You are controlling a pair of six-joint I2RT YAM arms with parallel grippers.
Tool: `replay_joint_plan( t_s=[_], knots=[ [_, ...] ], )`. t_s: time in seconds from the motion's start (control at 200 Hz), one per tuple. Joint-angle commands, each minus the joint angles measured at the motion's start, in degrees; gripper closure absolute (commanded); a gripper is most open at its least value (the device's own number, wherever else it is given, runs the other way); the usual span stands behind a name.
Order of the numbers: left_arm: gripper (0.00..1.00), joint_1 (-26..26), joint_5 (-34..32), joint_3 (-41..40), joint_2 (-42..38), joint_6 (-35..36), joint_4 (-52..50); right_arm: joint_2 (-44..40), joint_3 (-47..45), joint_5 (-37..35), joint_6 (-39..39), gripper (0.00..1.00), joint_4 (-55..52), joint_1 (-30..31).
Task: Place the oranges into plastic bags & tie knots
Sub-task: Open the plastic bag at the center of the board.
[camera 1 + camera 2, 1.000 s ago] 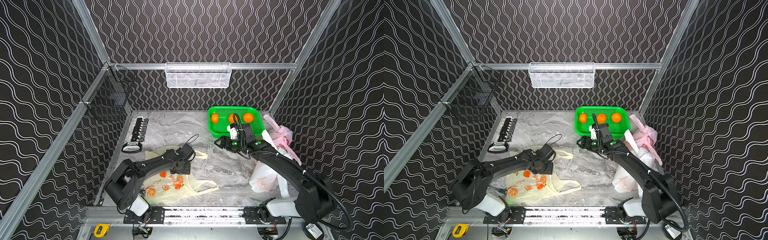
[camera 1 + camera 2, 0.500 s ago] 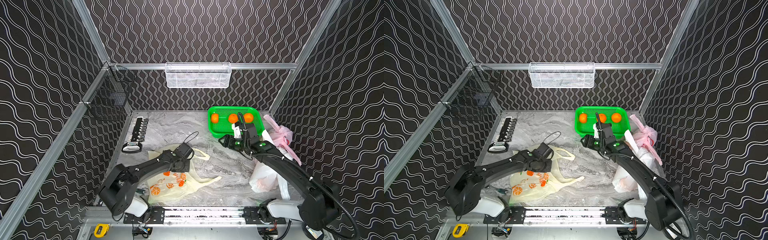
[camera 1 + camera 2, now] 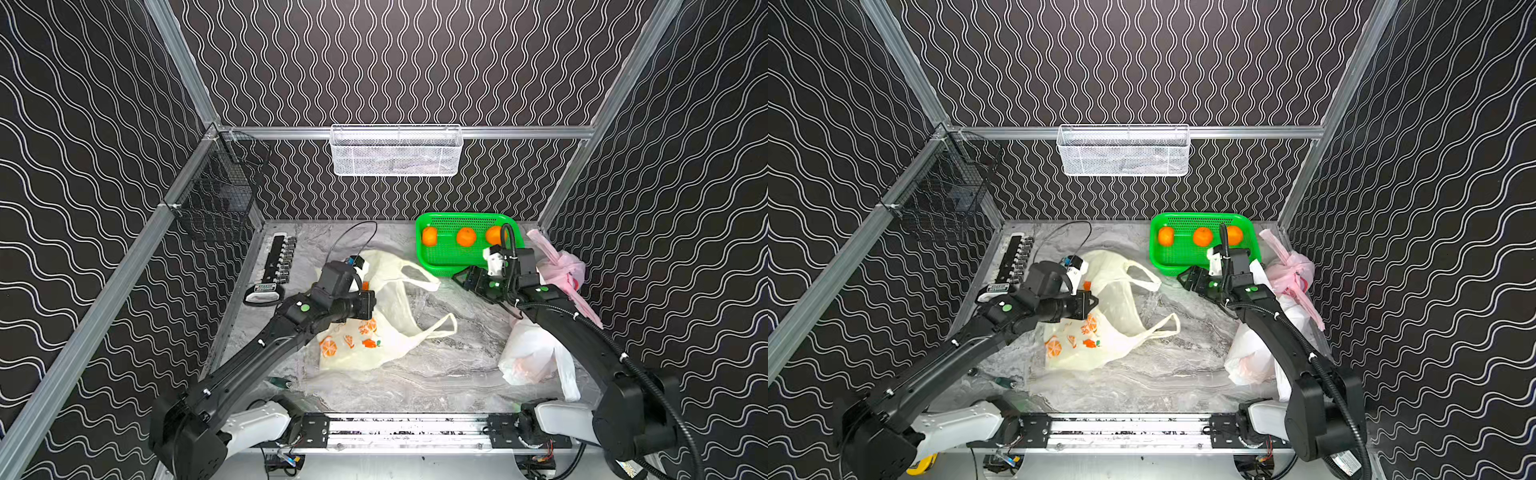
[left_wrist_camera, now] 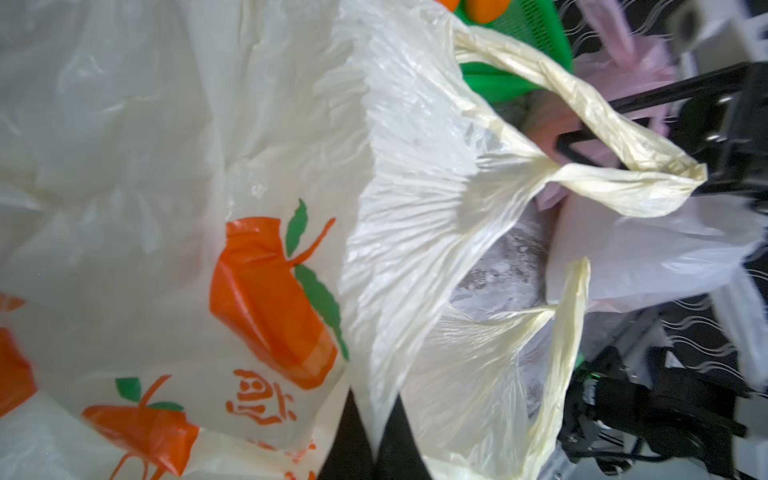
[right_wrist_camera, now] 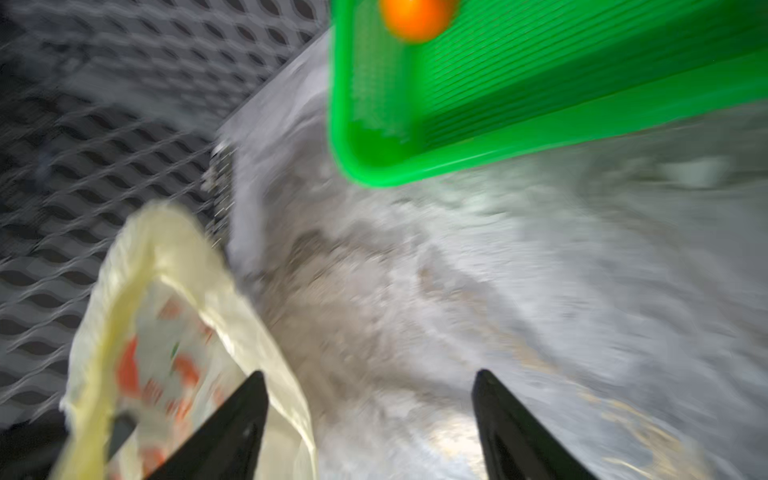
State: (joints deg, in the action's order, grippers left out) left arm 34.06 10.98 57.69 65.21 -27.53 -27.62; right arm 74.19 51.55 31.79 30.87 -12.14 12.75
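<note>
Left wrist view: left gripper (image 4: 375,399) pinches yellow bag (image 4: 415,187) film.
Right gripper (image 5: 370,372): fingers spread, empty.
Bag feel: likely light, floppy, slippery; take handles (image 4: 623,191).

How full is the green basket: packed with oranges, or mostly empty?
Mostly empty: the green basket holds only three oranges in a row along its far side; the rest of its floor is bare.

both top views look down from high; wrist views sit close (sharing the green basket (image 5: 457,160)).
</note>
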Motion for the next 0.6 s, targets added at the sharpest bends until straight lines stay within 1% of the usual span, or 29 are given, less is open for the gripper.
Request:
replay_joint_plan(
  t_s=[0.0,0.07,0.16,0.27,0.405,0.445,0.51,0.535,0.596],
  knots=[
    [1.00,-0.50,4.74,1.32,-0.35,2.07,3.16,-0.80,-2.94,17.67,3.49,0.13,14.74,0.17],
    [1.00,-0.83,5.79,1.66,-0.14,1.55,4.24,-1.96,-5.27,21.66,6.50,0.12,21.90,0.88],
    [1.00,-1.45,7.85,1.70,0.15,0.28,6.37,-2.47,-6.76,23.81,8.21,0.12,26.42,2.43],
    [1.00,-2.04,10.82,1.76,0.72,-1.26,9.37,-1.74,-6.69,21.46,6.54,0.12,24.77,5.37],
    [1.00,-2.11,14.01,1.38,1.40,-2.58,12.53,0.54,-6.58,19.04,8.30,0.14,27.34,9.11],
    [1.00,-2.16,15.35,1.14,1.58,-2.95,13.58,1.67,-5.78,17.30,8.33,0.18,26.47,10.07],
    [1.00,-2.14,17.35,0.43,1.69,-3.46,15.54,3.44,-3.93,14.01,8.06,0.29,23.97,11.05],
    [1.00,-2.12,18.12,0.05,1.53,-3.85,16.35,3.71,-3.60,13.02,8.06,0.32,23.68,11.28],
    [1.00,-2.16,19.24,-0.40,1.41,-3.48,16.78,3.03,-2.93,8.91,7.85,0.46,21.68,11.40]
  ],
)
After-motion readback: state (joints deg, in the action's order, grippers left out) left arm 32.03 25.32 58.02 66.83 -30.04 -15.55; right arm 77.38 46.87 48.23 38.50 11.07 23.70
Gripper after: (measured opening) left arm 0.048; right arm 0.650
